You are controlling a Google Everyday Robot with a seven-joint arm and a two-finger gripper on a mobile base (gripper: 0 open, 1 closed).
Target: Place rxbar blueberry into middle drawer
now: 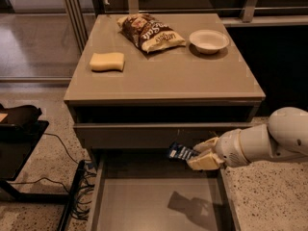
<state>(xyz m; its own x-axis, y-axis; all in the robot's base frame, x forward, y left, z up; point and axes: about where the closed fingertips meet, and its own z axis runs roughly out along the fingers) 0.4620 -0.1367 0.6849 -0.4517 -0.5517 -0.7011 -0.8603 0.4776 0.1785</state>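
Note:
The rxbar blueberry (pixel 181 152) is a small dark navy wrapper with white print. My gripper (pixel 199 154) is shut on its right end and holds it tilted above the open middle drawer (pixel 139 196), near the drawer's back right and just in front of the closed drawer front above. The white arm (pixel 269 141) reaches in from the right. The middle drawer is pulled out at the bottom of the view, with a plain grey floor that holds only the arm's shadow.
On the cabinet top (pixel 163 76) lie a yellow sponge (pixel 107 61), a brown-and-yellow chip bag (pixel 150 32) and a white bowl (pixel 209 41). A black stand (pixel 19 129) and cables (pixel 77 177) are on the floor at the left.

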